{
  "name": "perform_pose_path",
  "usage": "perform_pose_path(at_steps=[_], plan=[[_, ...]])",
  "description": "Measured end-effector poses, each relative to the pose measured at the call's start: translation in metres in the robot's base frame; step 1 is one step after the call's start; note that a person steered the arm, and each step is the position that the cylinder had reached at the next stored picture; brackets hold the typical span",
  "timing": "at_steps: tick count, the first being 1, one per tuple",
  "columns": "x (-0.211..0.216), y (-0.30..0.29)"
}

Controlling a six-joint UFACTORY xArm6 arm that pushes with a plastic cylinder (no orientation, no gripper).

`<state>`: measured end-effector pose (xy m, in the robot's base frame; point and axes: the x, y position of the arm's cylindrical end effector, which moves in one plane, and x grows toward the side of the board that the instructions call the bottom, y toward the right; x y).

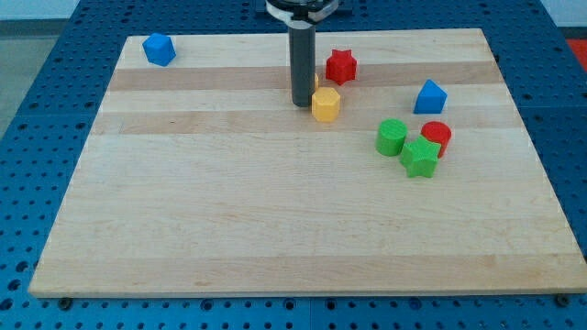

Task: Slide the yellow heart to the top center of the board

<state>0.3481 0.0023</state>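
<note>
Yellow block (315,81), mostly hidden behind my tip (302,103), a rod tool gripping nothing, sits near yellow hexagon (326,104) and red star (341,65).

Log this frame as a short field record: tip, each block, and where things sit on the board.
tip: my tip is down on the board, near the top center
yellow block: yellow block, shape unclear, just to the view's right of the tip
red star: red star, toward the view's top right of the tip
blue blocks: blue block at top left corner; blue block at right
cluster: green cylinder, green star, red cylinder, close together
board: wooden board
</note>
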Motion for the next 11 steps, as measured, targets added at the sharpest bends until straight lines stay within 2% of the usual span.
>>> perform_pose_path(at_steps=[1, 6, 9, 11], plan=[[-0.004, 0.007], [-0.075, -0.002], [-0.078, -0.002], [-0.097, -0.002]])
